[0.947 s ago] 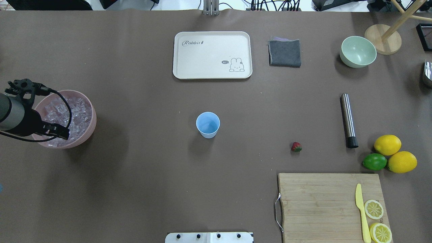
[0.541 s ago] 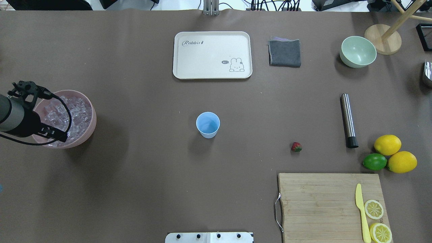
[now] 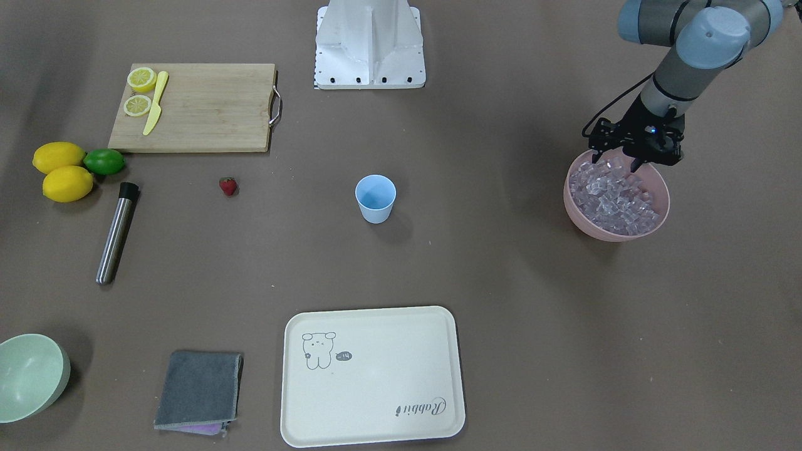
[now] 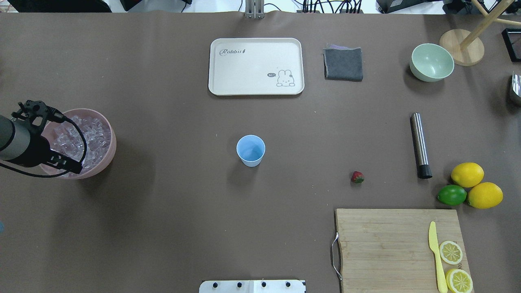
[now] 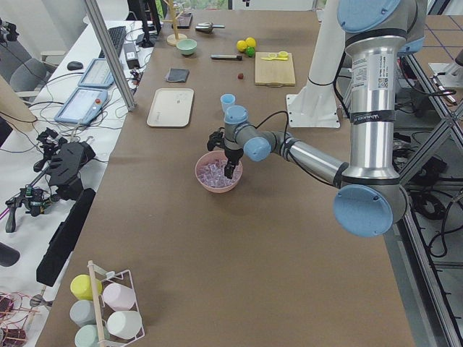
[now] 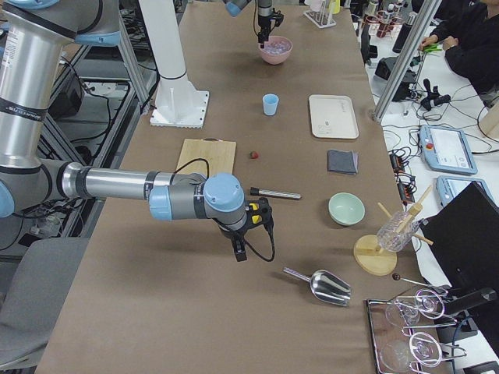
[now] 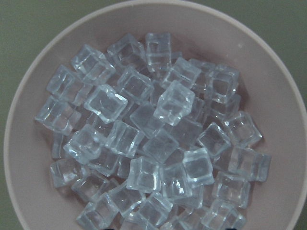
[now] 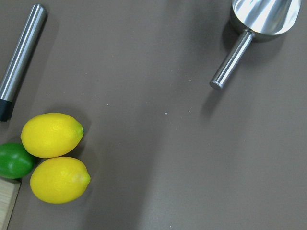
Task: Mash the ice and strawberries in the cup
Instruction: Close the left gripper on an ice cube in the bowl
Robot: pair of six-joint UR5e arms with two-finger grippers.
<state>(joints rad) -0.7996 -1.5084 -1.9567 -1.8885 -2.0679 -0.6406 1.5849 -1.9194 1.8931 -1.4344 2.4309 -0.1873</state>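
The light blue cup [image 4: 250,149] stands upright mid-table, nothing visible inside it. A small red strawberry [image 4: 357,177] lies on the table to its right. Clear ice [image 7: 158,139] cubes fill the pink bowl [image 4: 106,160] at the far left. My left gripper [image 3: 630,160] points down over the bowl's robot-side edge, its tips just at the ice, open, with no cube between the fingers. My right gripper [image 6: 238,251] hovers over bare table near the lemons, seen only in the exterior right view, and is open.
A steel muddler [image 4: 420,145] lies right of the strawberry, beside two lemons [image 4: 467,174] and a lime [image 4: 452,195]. Cutting board [image 4: 397,248] with knife and lemon slices at front right. Tray [image 4: 256,66], grey cloth [image 4: 343,64] and mint bowl [image 4: 431,62] at the back. Metal scoop [image 8: 254,28].
My left wrist has shifted slightly toward the robot's side over the pink bowl and looks a little lower. Nothing else has moved.
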